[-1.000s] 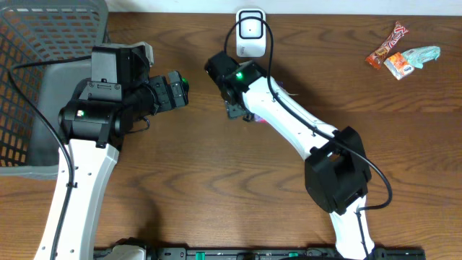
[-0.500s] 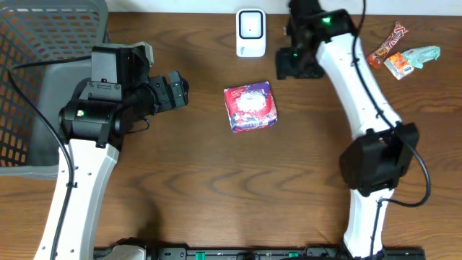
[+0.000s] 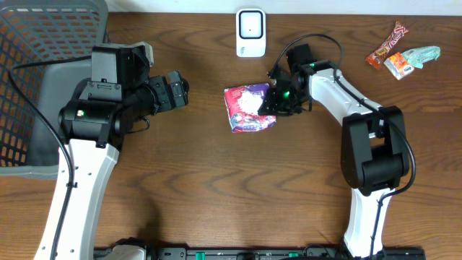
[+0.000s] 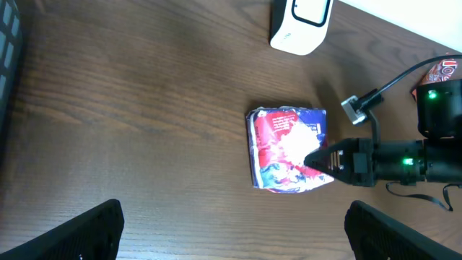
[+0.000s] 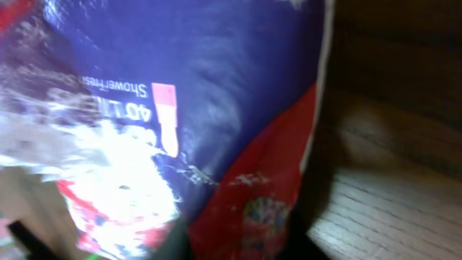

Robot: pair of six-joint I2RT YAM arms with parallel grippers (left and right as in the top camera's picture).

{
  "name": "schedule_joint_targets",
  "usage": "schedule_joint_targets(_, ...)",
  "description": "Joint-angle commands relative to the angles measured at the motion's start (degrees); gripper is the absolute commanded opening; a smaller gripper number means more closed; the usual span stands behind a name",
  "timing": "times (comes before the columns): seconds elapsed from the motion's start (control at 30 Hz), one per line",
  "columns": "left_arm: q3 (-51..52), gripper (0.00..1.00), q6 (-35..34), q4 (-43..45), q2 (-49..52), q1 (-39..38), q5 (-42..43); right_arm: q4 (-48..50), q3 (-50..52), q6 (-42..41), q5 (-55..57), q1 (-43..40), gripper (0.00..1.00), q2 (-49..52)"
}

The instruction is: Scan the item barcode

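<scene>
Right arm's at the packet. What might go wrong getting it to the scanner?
The right gripper meets only one edge of the glossy packet, so a pinch there may slip or let it sag. No barcode shows on its upper face; it may need turning before the scanner reads it.

A glossy red, blue and white plastic packet [image 3: 247, 108] lies crinkled in the middle of the scene, printed face up. A small white boxy barcode scanner [image 3: 250, 32] stands well apart, directly beyond it at the far edge.

Glossy blue-red packet [image 5: 216, 108] fills frame, printing upside down; wood table [image 5: 393, 202] right.
</scene>
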State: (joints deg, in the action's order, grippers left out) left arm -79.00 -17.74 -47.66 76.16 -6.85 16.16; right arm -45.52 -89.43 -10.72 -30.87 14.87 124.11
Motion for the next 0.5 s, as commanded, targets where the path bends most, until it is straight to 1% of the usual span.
schedule_joint_targets(0.0, 0.0, 0.98, 0.57, -0.09, -0.5, 0.15, -0.35, 1.9, -0.28, -5.57, -1.22, 0.09, 0.01, 0.04)
schedule_joint_targets(0.07, 0.02, 0.98, 0.57, -0.09, -0.5, 0.15, -0.35, 2.8, -2.95, -7.78, -1.27, -0.26, 0.01, -0.26)
schedule_joint_targets(0.2, 0.0, 0.98, 0.57, -0.09, -0.5, 0.15, -0.35, 4.87, -12.66, -10.82, -1.18, -0.7, 0.01, -0.57)
schedule_joint_targets(0.3, 0.02, 0.98, 0.57, -0.09, -0.5, 0.15, -0.35, 9.25, -18.64, -13.79, 0.07, -0.7, 0.01, -0.57)
schedule_joint_targets(0.37, 0.02, 0.98, 0.57, -0.09, -0.5, 0.15, -0.35, 12.41, -20.7, -16.46, 2.49, -0.7, 0.01, -0.57)
schedule_joint_targets(0.47, 0.0, 0.98, 0.57, -0.09, -0.5, 0.15, -0.35, 18.18, -20.79, -19.91, 6.84, -0.7, 0.01, -0.42)
